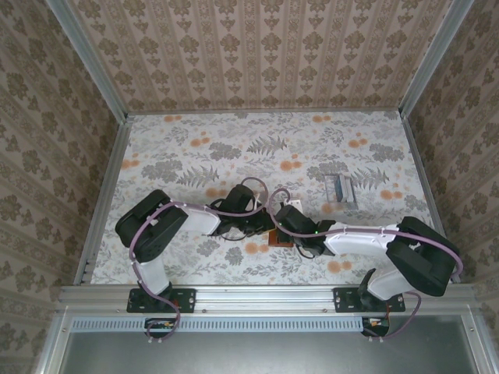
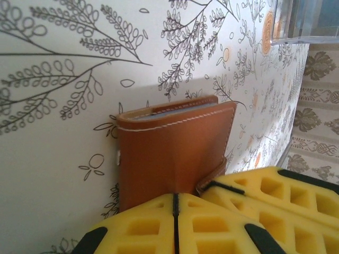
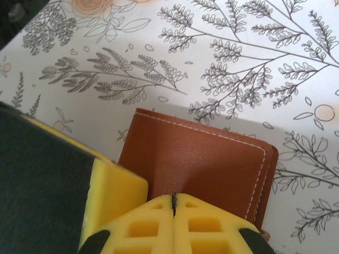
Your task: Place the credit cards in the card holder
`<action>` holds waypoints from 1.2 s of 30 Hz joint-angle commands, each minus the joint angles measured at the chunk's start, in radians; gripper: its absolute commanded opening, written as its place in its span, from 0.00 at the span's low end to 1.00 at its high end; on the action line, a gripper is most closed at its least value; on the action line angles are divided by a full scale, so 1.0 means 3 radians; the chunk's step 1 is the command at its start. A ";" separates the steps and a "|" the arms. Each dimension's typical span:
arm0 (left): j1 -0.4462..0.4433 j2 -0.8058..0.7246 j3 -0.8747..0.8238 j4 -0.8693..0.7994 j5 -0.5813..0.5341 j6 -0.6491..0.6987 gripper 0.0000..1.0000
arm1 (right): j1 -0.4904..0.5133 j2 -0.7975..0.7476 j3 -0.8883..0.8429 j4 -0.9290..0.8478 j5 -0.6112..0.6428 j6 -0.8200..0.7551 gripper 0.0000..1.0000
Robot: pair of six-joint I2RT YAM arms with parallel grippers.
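The card holder (image 2: 169,153) lies folded shut on the flowered table, a reddish-brown leather rectangle with white stitching. A thin pale blue-grey edge of the credit cards (image 2: 175,111) shows between its leaves at the far side. My left gripper (image 2: 176,203) is shut, its yellow tips resting on the holder's near cover with nothing between them. My right gripper (image 3: 174,198) is also shut, its tips pressed on the card holder (image 3: 206,159) from the other side. From above, both wrists meet over the card holder (image 1: 278,238), which they mostly hide.
A clear plastic tray (image 1: 339,189) stands on the table beyond the right arm, and its corner (image 2: 302,21) shows at the left wrist view's top right. Patterned walls enclose the table on three sides.
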 commanded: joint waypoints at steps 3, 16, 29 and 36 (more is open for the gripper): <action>0.0036 0.0047 -0.0091 -0.0358 -0.0176 0.0004 0.08 | -0.0013 -0.0030 0.0055 -0.0685 -0.0418 -0.0260 0.00; -0.0021 0.0074 -0.0117 -0.0418 -0.0233 -0.0001 0.08 | -0.0032 0.0282 -0.0111 -0.0226 -0.0879 -0.0289 0.00; -0.0049 0.0022 -0.0140 -0.0658 -0.0382 0.0102 0.08 | -0.0035 0.0149 -0.0264 -0.0356 -0.0862 -0.0474 0.00; -0.0083 0.0075 -0.0131 -0.0660 -0.0404 0.0079 0.08 | -0.0035 -0.0239 -0.0578 -0.0089 -0.0882 -0.0425 0.00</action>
